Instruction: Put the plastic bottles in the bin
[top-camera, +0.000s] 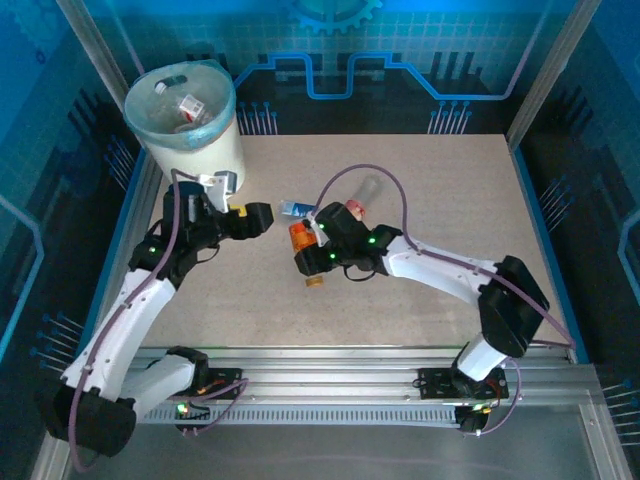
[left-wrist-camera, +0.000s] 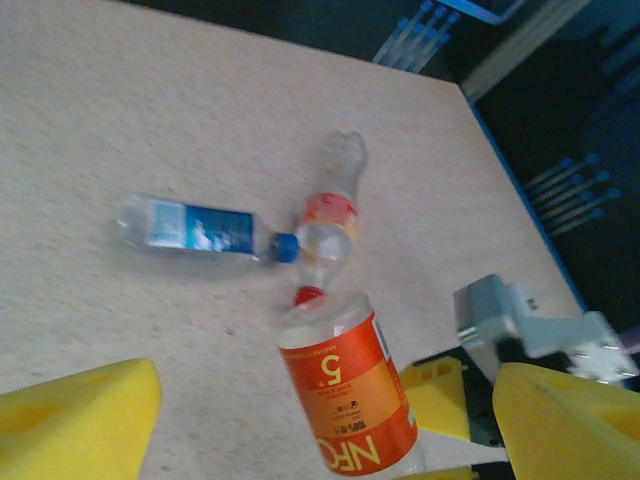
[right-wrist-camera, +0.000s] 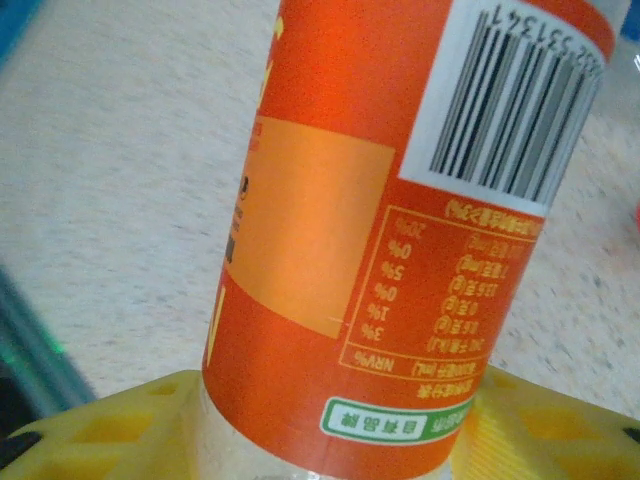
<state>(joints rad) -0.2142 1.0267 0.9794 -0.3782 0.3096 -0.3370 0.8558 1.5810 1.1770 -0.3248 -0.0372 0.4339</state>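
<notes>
While right fingers grip bottle, table edges far.

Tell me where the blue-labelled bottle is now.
Top view: the blue-labelled bottle lies on its side mid-table, just right of the left gripper and beyond the orange-labelled bottle held by the right gripper.

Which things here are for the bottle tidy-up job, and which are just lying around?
For the job:
- the bin, with bottles inside it
- the orange-label bottle, gripped by the right claw
- the blue-label bottle
- the red-label bottle
- the left claw, open

Just lying about:
- a small orange bit on the table, too small to tell what it is
</notes>
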